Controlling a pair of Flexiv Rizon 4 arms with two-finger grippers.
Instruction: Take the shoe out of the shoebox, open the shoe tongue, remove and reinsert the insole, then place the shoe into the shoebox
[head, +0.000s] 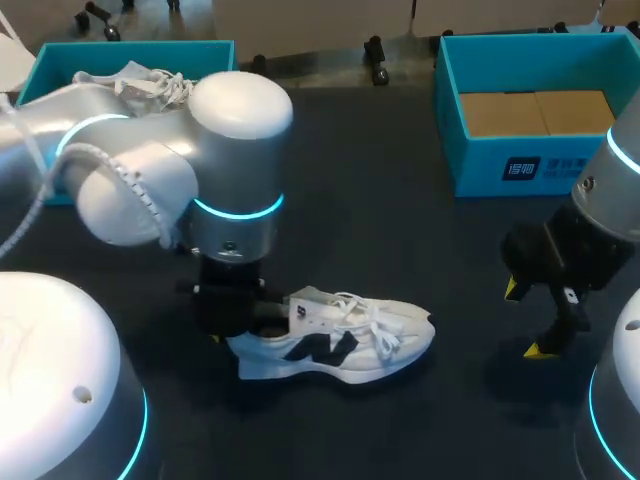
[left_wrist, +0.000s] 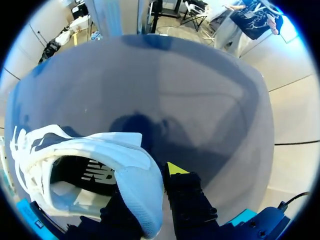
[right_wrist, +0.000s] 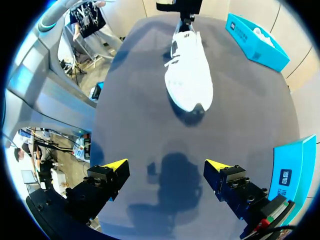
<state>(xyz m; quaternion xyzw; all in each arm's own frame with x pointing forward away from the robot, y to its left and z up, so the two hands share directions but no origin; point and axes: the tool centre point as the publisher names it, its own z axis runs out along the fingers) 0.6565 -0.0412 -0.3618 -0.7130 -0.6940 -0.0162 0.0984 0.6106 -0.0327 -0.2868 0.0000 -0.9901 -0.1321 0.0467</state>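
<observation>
A white sneaker with a dark side logo is held just above the dark table, toe pointing right. My left gripper is at its heel. In the left wrist view the left gripper is shut on the heel wall of the sneaker, with one yellow-tipped finger outside and the other hidden inside the shoe's opening. My right gripper hangs open to the right of the sneaker, holding nothing. From the right wrist, the right gripper sees the sneaker well ahead of its fingers.
A blue shoebox with a cardboard insert stands at the back right. Another blue box at the back left holds a second white shoe. My left arm's bulky joints hang over the table's left half.
</observation>
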